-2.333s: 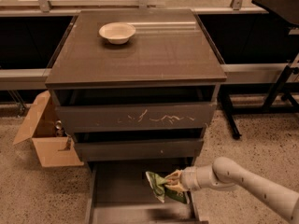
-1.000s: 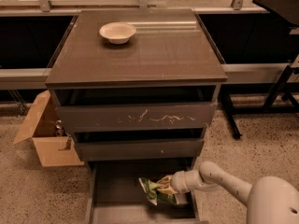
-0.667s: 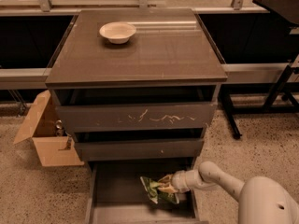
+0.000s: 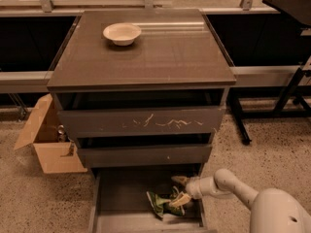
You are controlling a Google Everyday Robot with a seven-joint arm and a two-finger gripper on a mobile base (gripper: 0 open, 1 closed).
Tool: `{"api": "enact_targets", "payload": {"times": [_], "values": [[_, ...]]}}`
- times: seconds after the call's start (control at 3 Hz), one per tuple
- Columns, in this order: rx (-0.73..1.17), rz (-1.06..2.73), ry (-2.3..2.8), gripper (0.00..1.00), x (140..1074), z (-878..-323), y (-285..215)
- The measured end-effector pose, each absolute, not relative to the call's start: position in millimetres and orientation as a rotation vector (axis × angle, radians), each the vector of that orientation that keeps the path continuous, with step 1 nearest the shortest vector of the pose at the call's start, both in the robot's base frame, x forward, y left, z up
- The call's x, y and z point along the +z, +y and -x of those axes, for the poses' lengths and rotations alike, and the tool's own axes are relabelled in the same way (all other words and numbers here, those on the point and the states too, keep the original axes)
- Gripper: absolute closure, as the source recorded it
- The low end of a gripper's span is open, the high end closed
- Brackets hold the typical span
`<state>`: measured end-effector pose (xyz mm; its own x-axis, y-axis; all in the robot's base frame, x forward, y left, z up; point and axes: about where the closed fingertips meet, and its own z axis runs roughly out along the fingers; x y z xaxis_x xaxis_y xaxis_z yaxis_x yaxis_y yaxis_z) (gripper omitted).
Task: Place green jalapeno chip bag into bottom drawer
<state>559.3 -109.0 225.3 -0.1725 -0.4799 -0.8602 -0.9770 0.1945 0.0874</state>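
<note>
Your gripper point(image 4: 179, 190), at the right of the bottom drawer point(image 4: 121, 193), has opened wide and holds nothing. The green jalapeno chip bag point(image 4: 160, 204) now lies on the drawer floor, seemingly placed.

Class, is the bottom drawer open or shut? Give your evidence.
Open. The bottom drawer is pulled out, its floor visible, with the green jalapeno chip bag lying inside and the tool beside it.
</note>
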Motion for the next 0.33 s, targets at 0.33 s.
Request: {"api": "enact_targets", "payload": {"times": [0.33], "values": [[0.835, 1.307, 1.765, 0.00, 236.6, -561.3, -135.8]]}}
